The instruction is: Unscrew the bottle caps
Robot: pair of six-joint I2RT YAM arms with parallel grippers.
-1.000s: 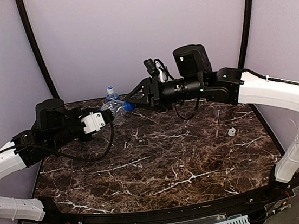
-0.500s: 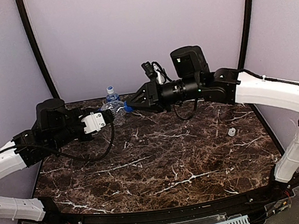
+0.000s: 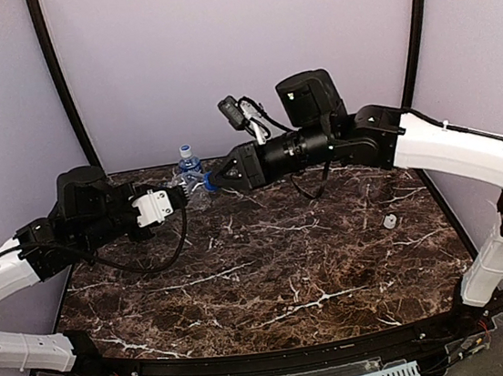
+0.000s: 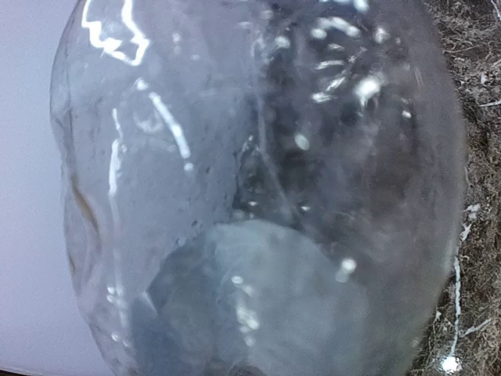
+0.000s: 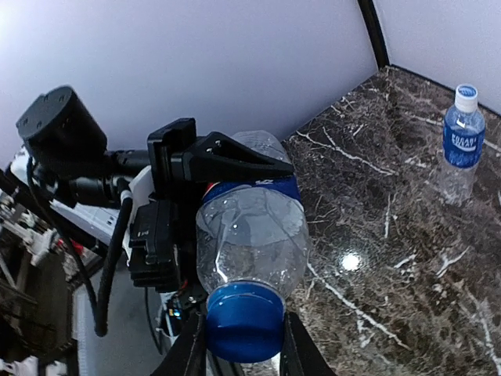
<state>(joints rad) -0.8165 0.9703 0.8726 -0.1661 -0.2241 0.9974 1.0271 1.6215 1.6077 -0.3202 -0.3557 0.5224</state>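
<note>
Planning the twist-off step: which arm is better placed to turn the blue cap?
Right arm: its jaws are shut on the blue cap, while the left arm holds the Pepsi bottle in its jaws.

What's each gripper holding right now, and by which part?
The left gripper holds the Pepsi bottle by its body; the right gripper is shut on its blue cap.
</note>
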